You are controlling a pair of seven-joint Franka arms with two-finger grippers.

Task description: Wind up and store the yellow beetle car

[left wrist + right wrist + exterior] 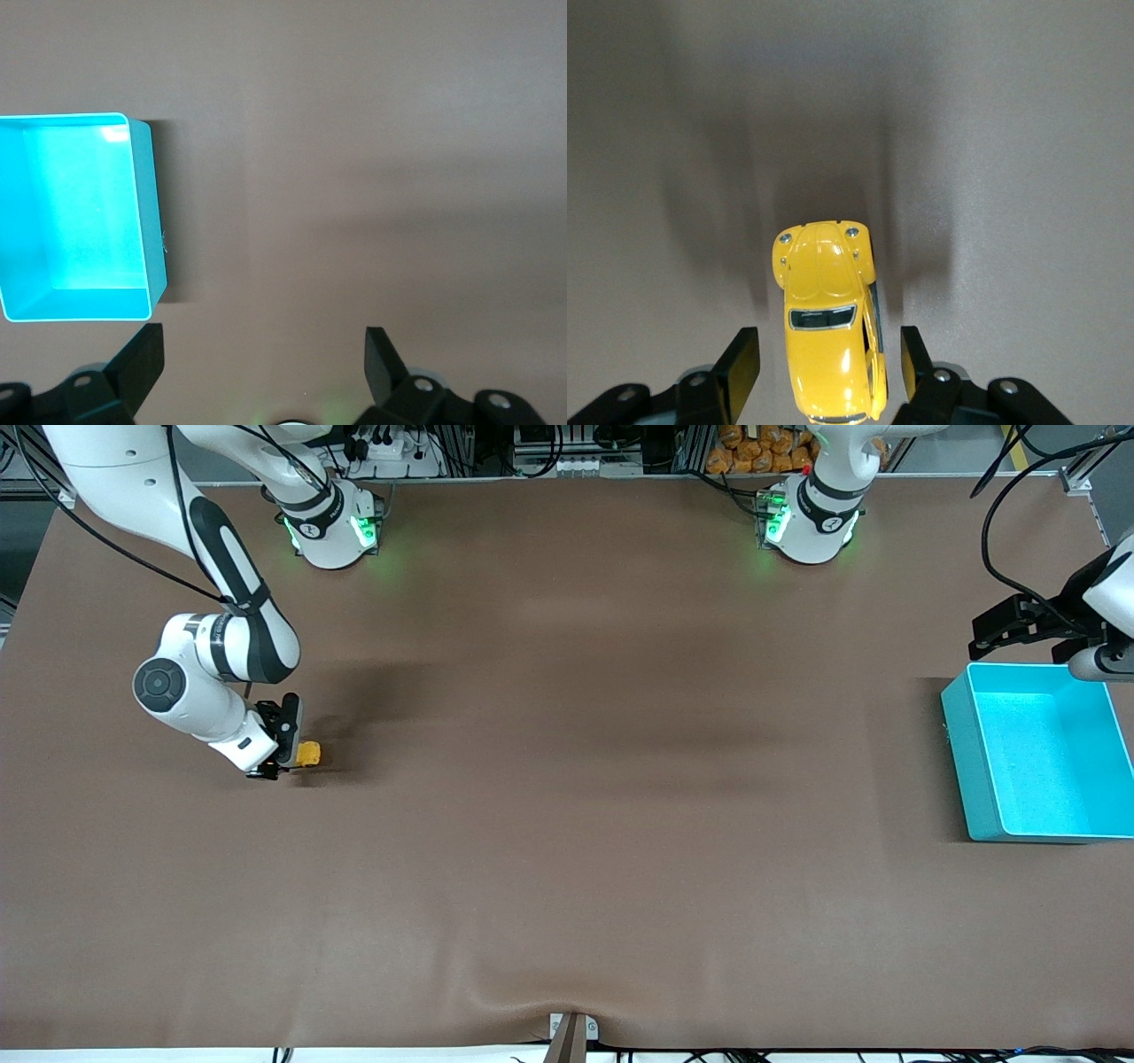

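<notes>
Front view shows us a rectangular turquoise plastic bin [974, 762], nothing inside, at the left arm's end of the brown desk [567, 824]. Our left gripper [264, 350] hovers beside it, fingers spread. Well apart, our right gripper [824, 354] straddles the small yellow beetle car [828, 328] on the desk, fingers open, not touching.

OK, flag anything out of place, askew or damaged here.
Nothing stands out. The yellow beetle car sits upright on the table between the open fingers of the right gripper. The turquoise bin stands level and empty, with the left gripper waiting open above the table beside it.
</notes>
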